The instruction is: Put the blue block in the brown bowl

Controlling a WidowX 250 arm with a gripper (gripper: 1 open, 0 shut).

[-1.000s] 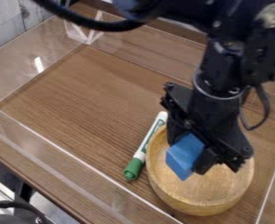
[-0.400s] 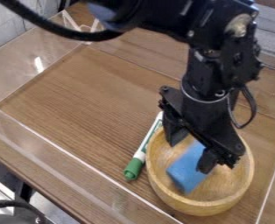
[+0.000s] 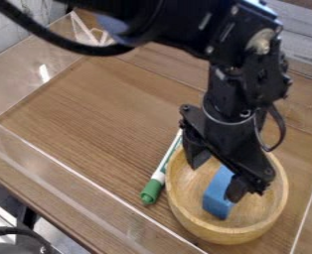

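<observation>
Blue block point(image 3: 218, 194) lies inside the round brown bowl point(image 3: 196, 220). Robot gripper point(image 3: 226, 171), big and black, is right over the bowl with its fingers apart, not squeezing the block. A green-and-white marker pen point(image 3: 159, 177) lies just beside the bowl on the brown table point(image 3: 79, 124).

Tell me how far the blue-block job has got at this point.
Looks nearly finished. The blue block already lies inside the brown bowl, within its rim. Nothing seems to be in hand: the gripper appears open, its fingers low over the bowl. What is left, probably, is only lifting the arm away.
</observation>
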